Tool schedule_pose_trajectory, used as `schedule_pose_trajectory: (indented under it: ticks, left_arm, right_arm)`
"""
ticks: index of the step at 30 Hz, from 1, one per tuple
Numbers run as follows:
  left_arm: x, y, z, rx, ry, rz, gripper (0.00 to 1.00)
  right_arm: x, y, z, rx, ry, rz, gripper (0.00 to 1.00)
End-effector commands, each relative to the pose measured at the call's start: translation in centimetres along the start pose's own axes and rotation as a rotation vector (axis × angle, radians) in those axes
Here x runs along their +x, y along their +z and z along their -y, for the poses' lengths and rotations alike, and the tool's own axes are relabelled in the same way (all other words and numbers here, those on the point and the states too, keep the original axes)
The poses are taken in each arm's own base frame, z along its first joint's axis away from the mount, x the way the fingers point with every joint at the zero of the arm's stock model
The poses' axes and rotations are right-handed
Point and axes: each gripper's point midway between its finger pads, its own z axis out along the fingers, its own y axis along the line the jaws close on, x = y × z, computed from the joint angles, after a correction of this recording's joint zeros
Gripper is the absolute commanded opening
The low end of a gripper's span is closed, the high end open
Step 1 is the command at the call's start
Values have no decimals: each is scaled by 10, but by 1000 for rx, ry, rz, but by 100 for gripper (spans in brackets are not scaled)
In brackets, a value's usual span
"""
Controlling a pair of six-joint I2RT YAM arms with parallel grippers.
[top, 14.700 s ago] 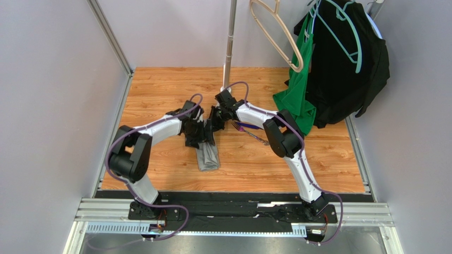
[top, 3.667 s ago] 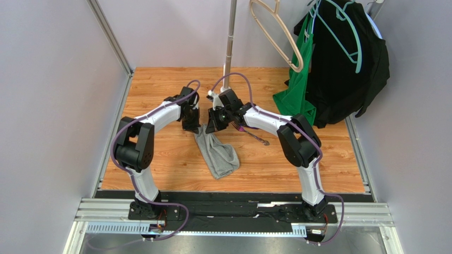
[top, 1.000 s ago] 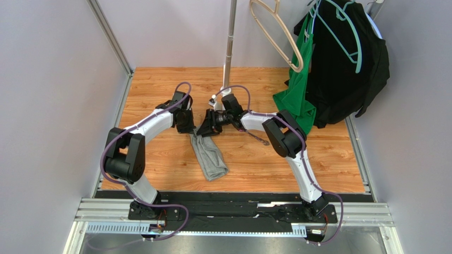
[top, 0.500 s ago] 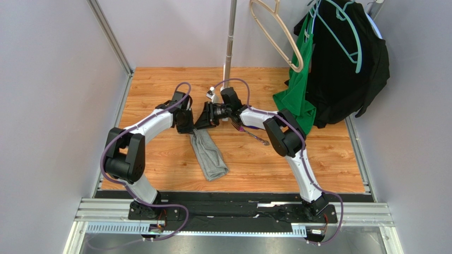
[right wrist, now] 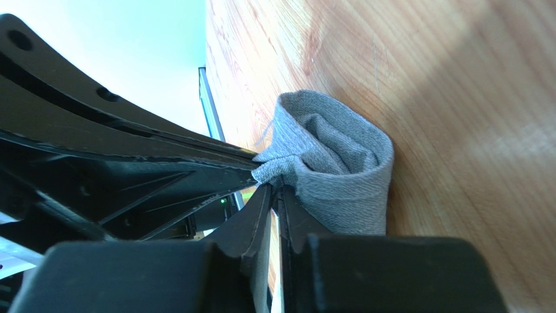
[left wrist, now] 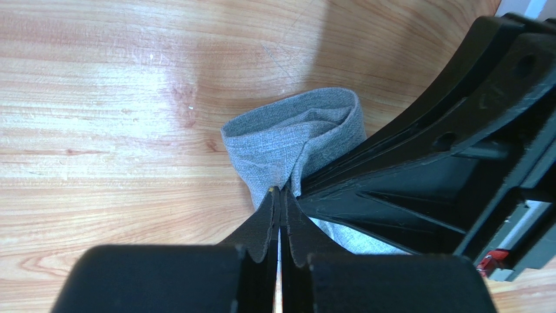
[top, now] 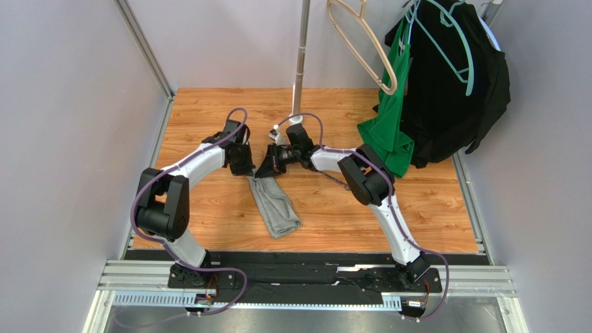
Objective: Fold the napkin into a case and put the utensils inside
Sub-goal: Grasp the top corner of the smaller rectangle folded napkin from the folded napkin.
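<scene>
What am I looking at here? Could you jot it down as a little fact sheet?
Surface: wooden table
Cloth: grey napkin, folded into a long strip, far end open
Left fingers: pinched shut on the napkin's far end
Right fingers: pinched shut on that same end
Utensils: right of the napkin, partly hidden by the right arm
Background: green garment and black garment on hangers
</scene>
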Motion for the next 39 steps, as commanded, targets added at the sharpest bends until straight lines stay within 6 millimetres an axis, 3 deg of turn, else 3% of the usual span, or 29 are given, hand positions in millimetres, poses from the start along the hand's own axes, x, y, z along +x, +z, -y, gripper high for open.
schedule_pose_trajectory:
  ticks: [1,10,15,18,22,28,31,32,34,39]
  left_arm:
    - [-21,-18,18,86,-31,106,0]
    - [-15,-17,21,114,-36,107,0]
    - [9,-6,12,94,-74,26,0]
    - [21,5,2,37,-84,-48,0]
    - [23,7,3,54,-97,-39,0]
    - [14,2,-6,25,-106,-22,0]
    - [12,2,-9,29,-113,-18,0]
    - [12,3,-10,27,-111,-18,0]
    - [13,4,-10,28,-108,-23,0]
    - [15,4,-10,36,-111,-27,0]
  right_arm:
    - [11,9,0,-24,27,-12,7]
    - [15,18,13,16,98,-7,1]
    - [-2,23,10,-3,177,55,1]
    - [-21,20,-12,-98,236,122,5]
    - [-31,11,-10,-87,281,195,9]
    - [-16,-11,-28,-83,227,126,16]
    - [-5,-19,-18,5,155,90,20]
    - [-5,-24,-27,8,123,93,22]
    - [-1,-28,-22,65,82,82,25]
    - [-1,-32,-9,140,3,73,24]
